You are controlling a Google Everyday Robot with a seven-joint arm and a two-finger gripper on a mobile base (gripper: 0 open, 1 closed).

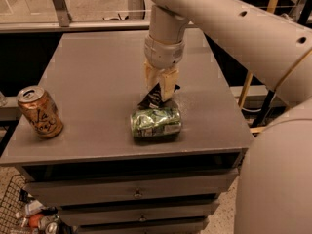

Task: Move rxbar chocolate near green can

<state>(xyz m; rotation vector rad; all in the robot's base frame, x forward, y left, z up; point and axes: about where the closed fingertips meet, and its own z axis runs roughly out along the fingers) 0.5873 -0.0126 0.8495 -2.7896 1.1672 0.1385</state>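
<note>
- Your cream two-finger gripper (161, 87) hangs over the middle of the grey table top (92, 77). Its fingers are opening around the small black-brown wrapped rxbar chocolate (153, 98), which sits tilted between them.
- The bar is just on the far side of the dented green-and-white aluminium can (156, 124), which lies on its side close to the table's near edge.
- You look to be at the placing step, and the bar is already close enough to the can.
- Finish letting go gently on the far side of the can. Don't push nearer: a can lying on its side could roll toward the edge if you nudge it.
- The orange-copper drink can (41, 112) stands well apart at the left edge, so it should not trouble you.
- The fingers cover the bar's upper part. You cannot tell whether its lower corner touches the table or the can.
- The arm is cut off at the top and right.
</note>
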